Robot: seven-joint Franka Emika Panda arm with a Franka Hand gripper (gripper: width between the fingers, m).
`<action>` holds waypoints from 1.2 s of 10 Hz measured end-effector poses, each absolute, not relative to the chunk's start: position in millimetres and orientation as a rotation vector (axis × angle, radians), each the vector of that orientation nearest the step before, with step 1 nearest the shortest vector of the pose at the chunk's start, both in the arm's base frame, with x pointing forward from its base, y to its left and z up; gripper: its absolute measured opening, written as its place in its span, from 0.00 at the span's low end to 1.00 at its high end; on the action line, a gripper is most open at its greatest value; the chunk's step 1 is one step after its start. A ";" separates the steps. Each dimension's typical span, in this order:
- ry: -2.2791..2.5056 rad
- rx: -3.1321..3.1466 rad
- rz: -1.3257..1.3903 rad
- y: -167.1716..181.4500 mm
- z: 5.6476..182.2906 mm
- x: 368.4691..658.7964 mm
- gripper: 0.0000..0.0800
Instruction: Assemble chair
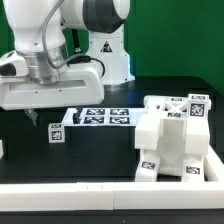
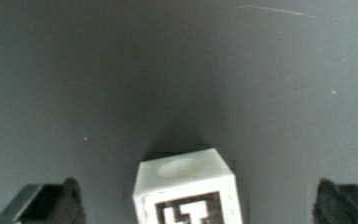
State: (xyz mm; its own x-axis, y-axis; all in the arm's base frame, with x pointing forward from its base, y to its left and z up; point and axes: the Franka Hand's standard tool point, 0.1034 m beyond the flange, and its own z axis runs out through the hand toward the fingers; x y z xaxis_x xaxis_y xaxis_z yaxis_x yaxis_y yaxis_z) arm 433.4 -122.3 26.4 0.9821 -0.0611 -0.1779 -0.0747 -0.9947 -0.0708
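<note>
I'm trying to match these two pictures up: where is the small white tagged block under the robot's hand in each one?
Exterior view: the small block stands on the dark table, just below the gripper, toward the exterior view's left.
Wrist view: the same block sits between the two dark fingertips, jaws spread wide.
Shared landmark: the block's black-and-white tag.
</note>
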 end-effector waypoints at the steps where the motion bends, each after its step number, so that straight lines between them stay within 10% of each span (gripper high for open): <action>1: 0.011 -3.063 0.267 -123.6 25.4 435.3 0.81; 7: 0.072 -3.018 0.575 -129.4 27.3 480.7 0.81; 12: 0.171 -2.909 1.027 -102.2 23.9 452.8 0.81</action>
